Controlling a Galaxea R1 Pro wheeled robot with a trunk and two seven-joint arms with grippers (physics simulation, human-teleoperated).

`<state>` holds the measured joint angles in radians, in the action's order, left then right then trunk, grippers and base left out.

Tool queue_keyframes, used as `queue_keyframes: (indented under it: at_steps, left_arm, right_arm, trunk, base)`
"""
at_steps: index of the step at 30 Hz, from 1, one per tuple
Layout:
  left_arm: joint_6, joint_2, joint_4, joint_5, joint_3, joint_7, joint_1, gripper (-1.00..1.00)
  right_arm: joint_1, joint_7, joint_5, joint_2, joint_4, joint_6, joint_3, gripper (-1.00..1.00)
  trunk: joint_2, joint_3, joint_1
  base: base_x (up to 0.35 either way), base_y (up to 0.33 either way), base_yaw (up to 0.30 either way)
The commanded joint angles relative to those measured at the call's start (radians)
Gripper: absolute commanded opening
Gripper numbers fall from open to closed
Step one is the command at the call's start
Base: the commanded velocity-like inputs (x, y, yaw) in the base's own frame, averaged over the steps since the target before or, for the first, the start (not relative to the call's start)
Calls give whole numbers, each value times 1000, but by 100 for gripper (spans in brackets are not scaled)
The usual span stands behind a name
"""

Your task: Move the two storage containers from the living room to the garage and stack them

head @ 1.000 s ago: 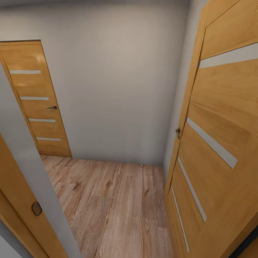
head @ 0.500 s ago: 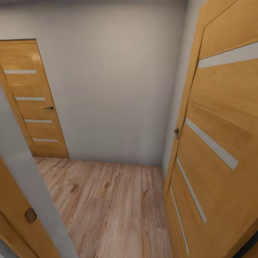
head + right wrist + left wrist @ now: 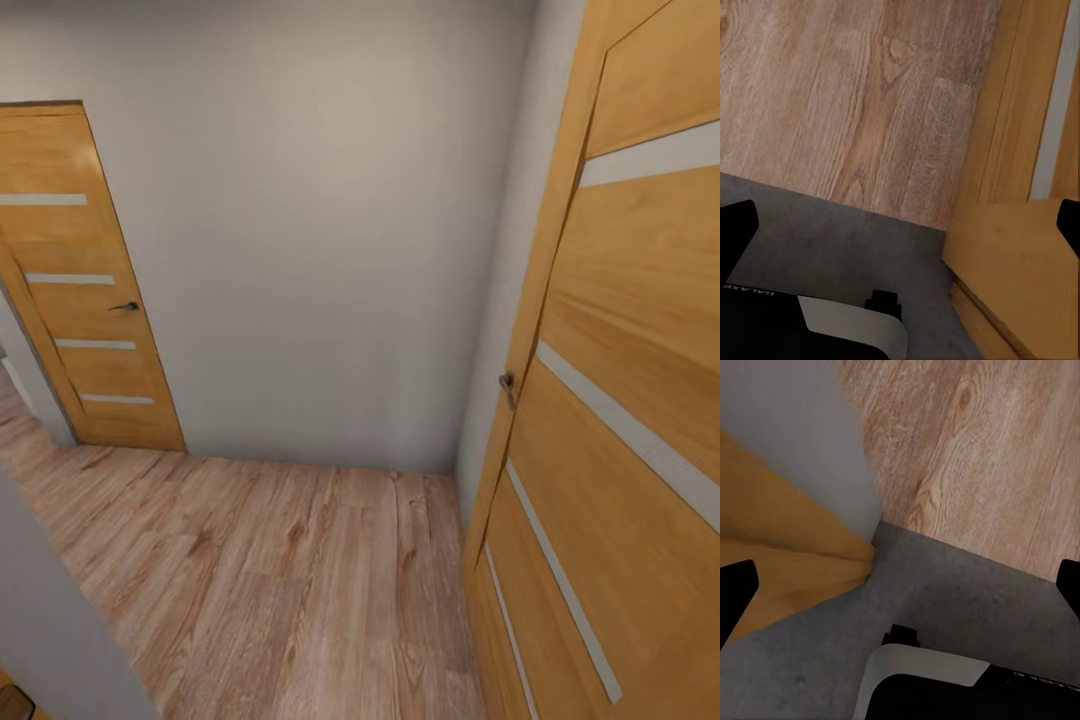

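The head view has swung since a second ago: the grey wall edge at the left has slid down and away, opening more of the wood plank floor (image 3: 280, 580) toward the far door (image 3: 80, 280), so the robot is judged in transit through a doorway. Both arms hang low, each wrist camera looking down where dark concrete floor (image 3: 945, 600) meets planks; the left gripper (image 3: 900, 585) and right gripper (image 3: 900, 225) have jaws wide and empty. No storage container is visible.

Partly cut white letters "GALAXE" stand on the robot's black base (image 3: 757, 322)
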<state>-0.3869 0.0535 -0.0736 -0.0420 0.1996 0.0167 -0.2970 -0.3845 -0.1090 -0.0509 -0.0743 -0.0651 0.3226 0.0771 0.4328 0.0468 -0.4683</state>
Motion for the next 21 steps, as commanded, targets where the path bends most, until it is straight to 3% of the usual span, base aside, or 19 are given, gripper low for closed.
queue_keyframes:
  at_steps: [1,21]
  left_arm:
    - [-7,0,-5,-4,0,0,-2,100]
    - [-7,-1,-5,-4,0,0,-2,100]
  right_arm:
    - [-2,0,-1,0,-5,7,7,100]
    - [-2,0,-1,1,-4,8,7,100]
  trunk:
    - [2,2,-1]
    - [2,2,-1]
  base:
    - [106,-20,0]
    - [7,-1,0]
